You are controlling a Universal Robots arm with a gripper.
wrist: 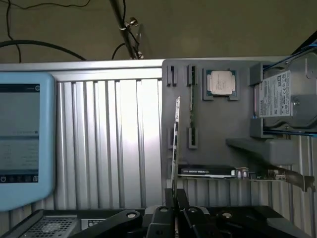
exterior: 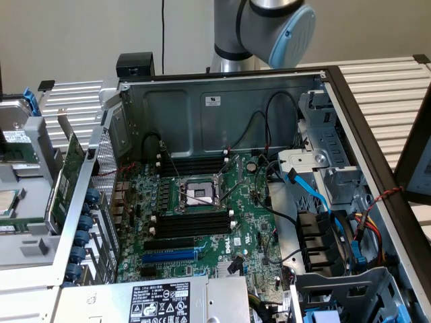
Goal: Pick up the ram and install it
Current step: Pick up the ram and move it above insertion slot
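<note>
In the wrist view my gripper [wrist: 175, 199] is shut on the ram [wrist: 176, 144], a thin stick seen edge-on that runs straight out from between the dark fingers. It hangs well above the grey parts tray [wrist: 218, 129], over an empty pair of holder clips. A second green stick [wrist: 191, 106] rests in the neighbouring clips. In the exterior view the open computer case shows the green motherboard [exterior: 249, 229] with empty black ram slots [exterior: 192, 222] below the processor socket and more slots [exterior: 192, 163] above it.
The tray also holds a processor chip [wrist: 221, 82], a hard drive [wrist: 287, 96] and an expansion card [wrist: 208, 171] with a metal bracket. A light-blue framed screen [wrist: 22, 134] stands beside the ribbed table. Cables, a drive cage [exterior: 330, 168] and a power supply [exterior: 155, 299] crowd the case; the arm's joint [exterior: 269, 27] hangs behind it.
</note>
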